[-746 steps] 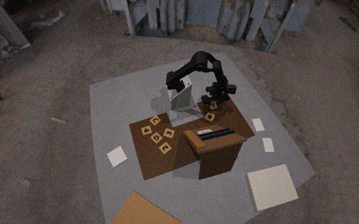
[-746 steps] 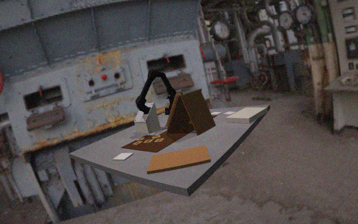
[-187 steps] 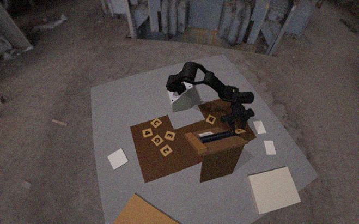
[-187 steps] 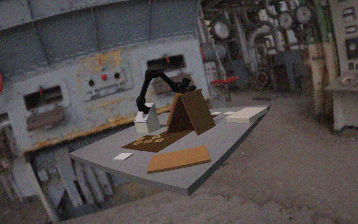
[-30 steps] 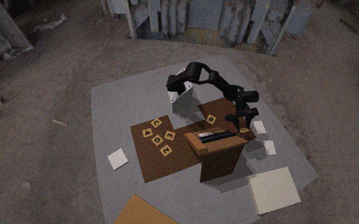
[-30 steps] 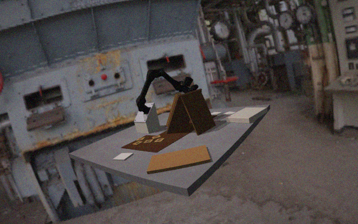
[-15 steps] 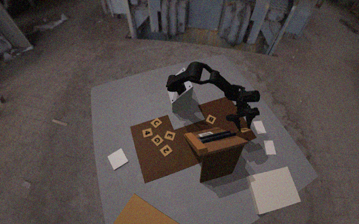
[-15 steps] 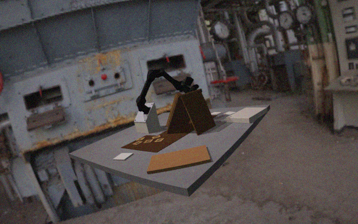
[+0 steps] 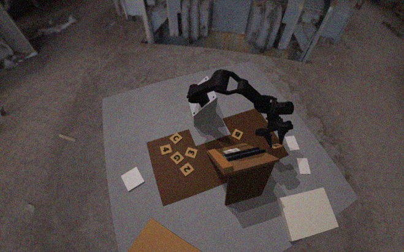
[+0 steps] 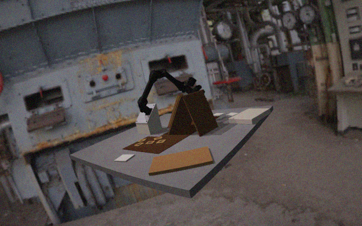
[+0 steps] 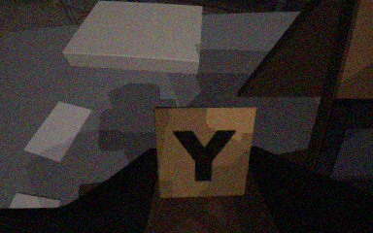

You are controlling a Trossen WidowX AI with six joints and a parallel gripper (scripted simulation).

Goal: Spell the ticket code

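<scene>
Beside the board's edge [image 9: 248, 163] [image 10: 201, 113], above the brown mat [image 9: 167, 184] [image 10: 157, 149]: one Y tile [image 9: 276, 146] [image 11: 204, 152], which we grip upright between the fingers of our pincer [image 9: 276, 144] [image 11: 205, 155].

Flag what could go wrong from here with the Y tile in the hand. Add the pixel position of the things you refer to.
The Y tile [image 9: 276, 146] [image 11: 204, 152] is clamped in the hand [image 9: 276, 143] [image 11: 205, 160] just beside the board's end, so a misaligned approach could catch its edge there and twist it. The board [image 9: 247, 186] [image 10: 201, 113] stands as a propped tent; pushing too hard might shift or tip it. The ticket's code is unreadable in these views, so I can't confirm Y comes next; a wrong order may mean pulling tiles back out.
</scene>
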